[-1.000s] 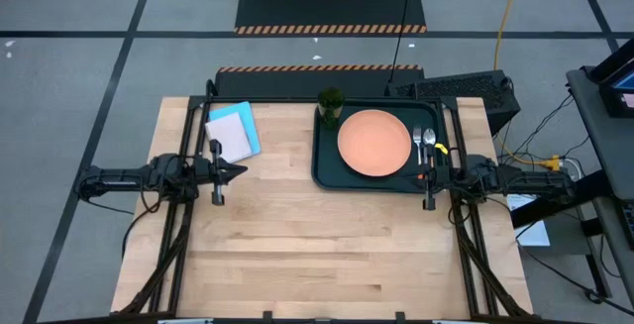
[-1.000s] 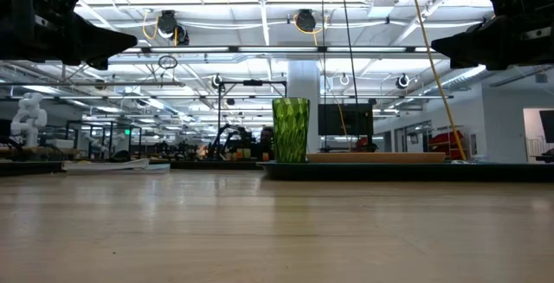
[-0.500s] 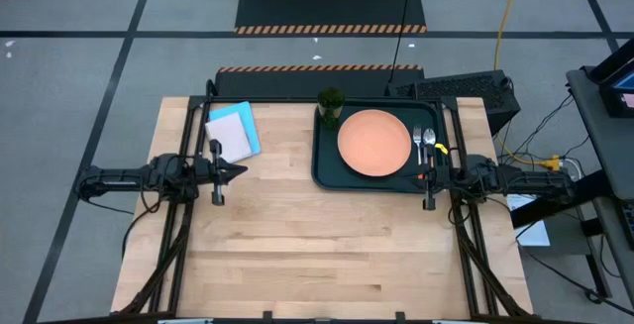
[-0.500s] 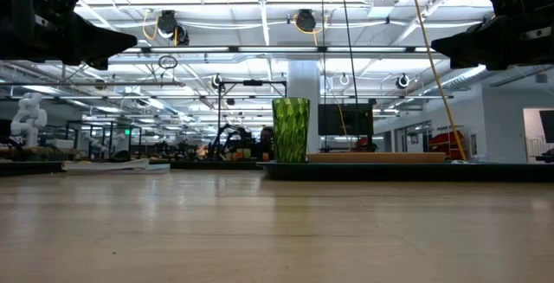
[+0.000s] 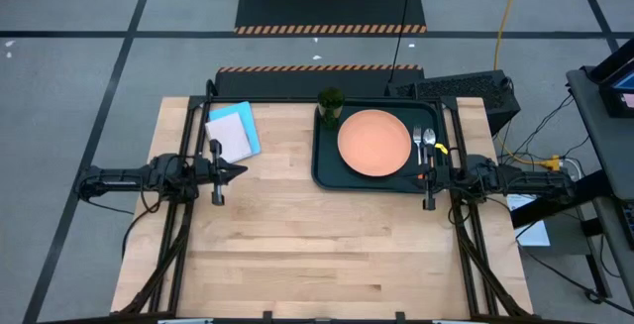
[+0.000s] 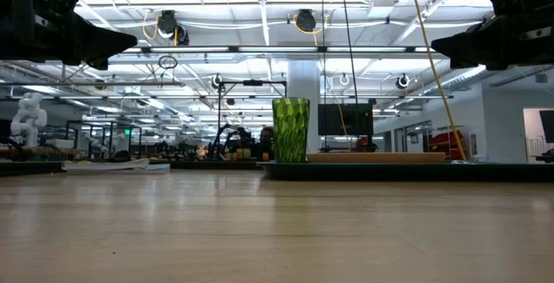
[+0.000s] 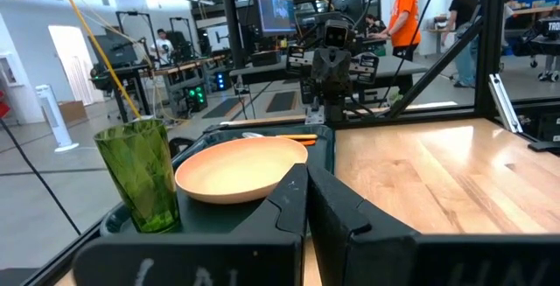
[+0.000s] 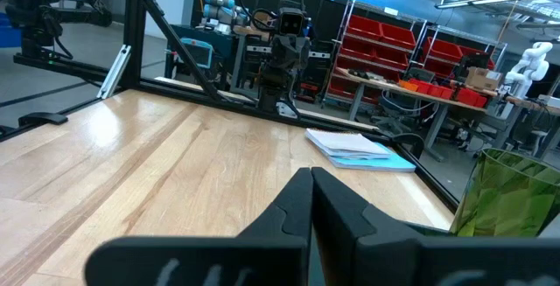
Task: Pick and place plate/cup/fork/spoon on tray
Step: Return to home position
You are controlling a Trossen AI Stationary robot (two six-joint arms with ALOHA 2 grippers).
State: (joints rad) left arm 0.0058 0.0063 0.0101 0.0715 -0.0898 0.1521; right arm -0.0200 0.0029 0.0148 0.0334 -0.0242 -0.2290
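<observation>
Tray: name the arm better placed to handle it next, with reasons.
Right, probably. The right gripper sits shut at the tray's edge beside the fork and spoon. The left gripper, also shut, waits across bare table near the notepad.

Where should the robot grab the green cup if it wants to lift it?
Probably by its side wall, from above or from the tray's open edge. The cup stands upright in the tray's far-left corner, tall and narrow enough for two fingers. The plate sits close beside it, so approach from the side away from it.
</observation>
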